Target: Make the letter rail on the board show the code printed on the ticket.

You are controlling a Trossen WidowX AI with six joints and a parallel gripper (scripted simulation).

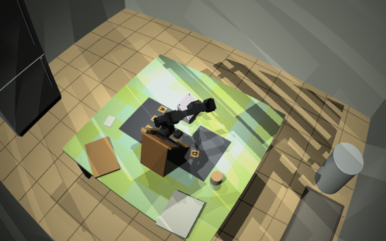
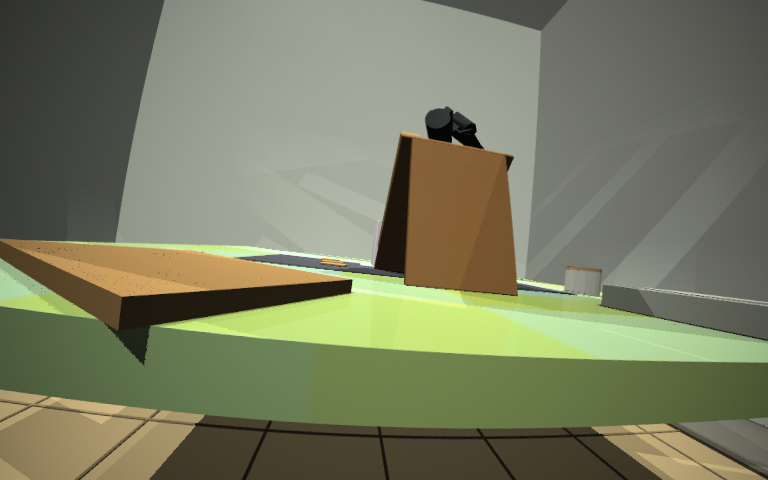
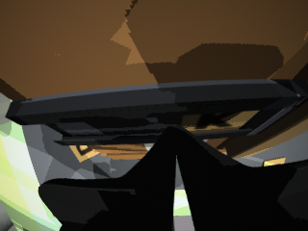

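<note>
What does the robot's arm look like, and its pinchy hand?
The jointed robot arm is all black, with chunky, blocky parts and one rounded end. Its black gripper has two smooth, dark fingers that narrow toward their tips. I can't spot any cables or stickers.

The top view is looking steeply down from high above the counter (image 1: 176, 182) (image 2: 396, 390), taking in floor and walls, with the board (image 1: 155, 154) (image 2: 458, 220) (image 3: 87, 53) near its centre. The exterior view is sitting low and close at the counter's edge, facing the board's plain back at one o'clock. The wrist view is peering from very near at the rail (image 3: 144, 93), its fingertips rising from six o'clock. All three are sharing the board.
</note>
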